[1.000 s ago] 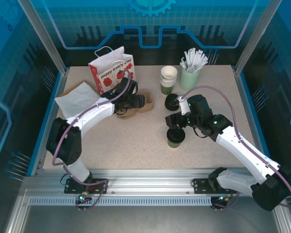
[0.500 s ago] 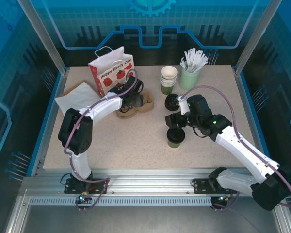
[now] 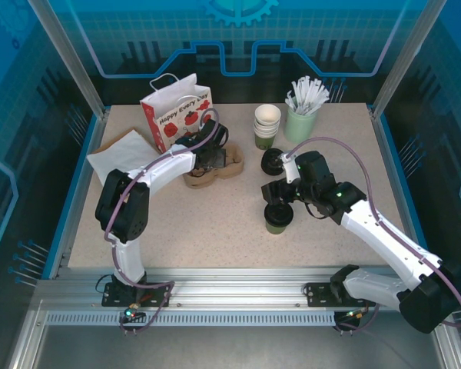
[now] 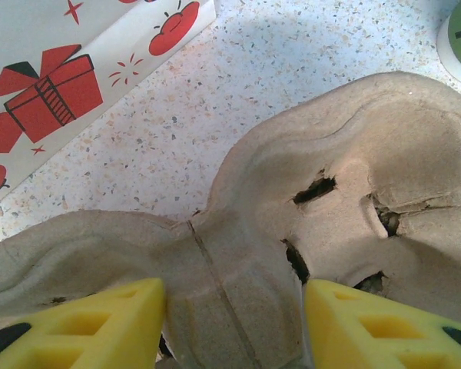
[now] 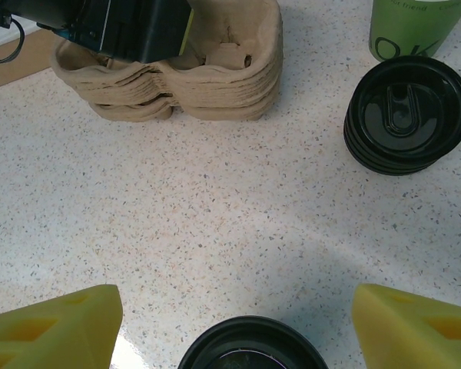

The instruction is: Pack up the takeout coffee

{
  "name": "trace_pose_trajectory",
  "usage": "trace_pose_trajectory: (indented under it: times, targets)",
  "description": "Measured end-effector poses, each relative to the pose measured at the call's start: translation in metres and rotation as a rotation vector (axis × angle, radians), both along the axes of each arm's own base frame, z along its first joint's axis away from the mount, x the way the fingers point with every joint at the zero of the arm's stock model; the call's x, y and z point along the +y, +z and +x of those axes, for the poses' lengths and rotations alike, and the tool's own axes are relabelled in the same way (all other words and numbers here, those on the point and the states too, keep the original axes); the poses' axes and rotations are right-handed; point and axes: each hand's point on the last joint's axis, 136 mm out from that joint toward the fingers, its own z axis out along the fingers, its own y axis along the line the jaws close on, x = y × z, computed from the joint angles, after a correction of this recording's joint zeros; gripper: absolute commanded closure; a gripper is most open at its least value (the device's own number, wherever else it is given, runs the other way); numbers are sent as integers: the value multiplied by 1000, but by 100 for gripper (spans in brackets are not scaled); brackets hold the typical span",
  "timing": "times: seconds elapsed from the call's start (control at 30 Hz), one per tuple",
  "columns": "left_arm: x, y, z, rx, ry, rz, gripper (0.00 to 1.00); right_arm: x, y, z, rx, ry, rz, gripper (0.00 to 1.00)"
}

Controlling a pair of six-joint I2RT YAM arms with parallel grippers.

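Left gripper [image 4: 234, 307] narrowed over last second; yellow fingers now flank waist of top cup carrier [image 4: 353, 154] in stack beside gift bag [image 3: 173, 111]. Cannot tell if pads bite yet. Left arm: elbow swung inward, forearm reaching up-table to stack. Judgement: carrier pickup under way, cup not yet packed. Right gripper [image 5: 238, 315] unchanged: spread wide, empty, hovering over takeout coffee [image 3: 277, 217], which stands mid-table near black lids [image 5: 407, 115]. Right arm stretched forward-left, wrist pitched down.
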Motion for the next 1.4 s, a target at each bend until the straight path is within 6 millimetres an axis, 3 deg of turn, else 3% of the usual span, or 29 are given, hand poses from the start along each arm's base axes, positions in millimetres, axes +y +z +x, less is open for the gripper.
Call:
trace_pose_trajectory:
  times: [0.5,0.83,1.4]
  targets:
    - [2,-4,3,5,8,6,44,0,0,0,0,0,0,20]
    - [3,-5,4,6,9,6,51,0,-1,0,2,0,-1,20]
    - [3,-2,4,1,9,4,52,1,-11,0,22,2,-10,20]
